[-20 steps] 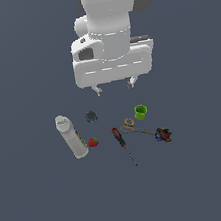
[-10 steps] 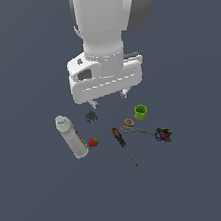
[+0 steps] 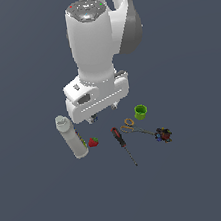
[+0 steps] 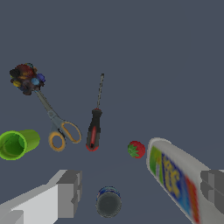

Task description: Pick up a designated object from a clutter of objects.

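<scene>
Hanging above the clutter in the exterior view, the white Panda arm carries its gripper low over the far side of the objects, and from here its fingertips show only as small stubs, so their spacing is hard to judge. Below it, toward the exterior view's left, a white bottle stands on the dark floor, and the tiny red strawberry sits just beside the bottle's lower half, on the side facing the red-and-black-handled screwdriver. Toward the exterior view's right stand a green cup, orange-handled scissors and a dark multicoloured small object at the scissors' tip. The wrist view shows the gripper with its two fingers spread wide and holding nothing; one grey fingertip stands clear of the objects and the other fingertip overlaps the bottle in the picture. A small dark round piece lies between the fingers. The strawberry rests close against the bottle's end, apart from the screwdriver. Farther off are the scissors, the cup standing open-mouthed, and the multicoloured object.
</scene>
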